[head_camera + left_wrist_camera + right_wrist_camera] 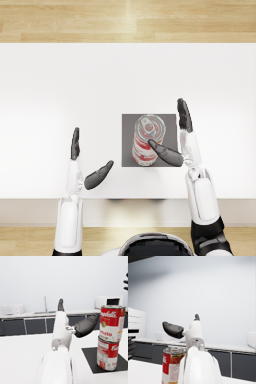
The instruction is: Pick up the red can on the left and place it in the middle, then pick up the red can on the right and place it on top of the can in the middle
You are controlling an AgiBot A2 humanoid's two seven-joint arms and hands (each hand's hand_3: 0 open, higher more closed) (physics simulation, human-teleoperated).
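can (111,323) on can (108,354), on mat (93,359)

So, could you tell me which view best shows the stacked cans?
The left wrist view: top can and bottom can appear side-on. The head view shows them from above; the right wrist view only one can, partly behind the forearm.

Bright, even rendered light; soft low-resolution blur, faint shadows, glare-washed white table (60,85).

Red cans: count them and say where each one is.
2. The lower can stands on the dark mat in the middle of the table; the upper can sits stacked on it. From the head view they look like one. Neither hand holds a can.
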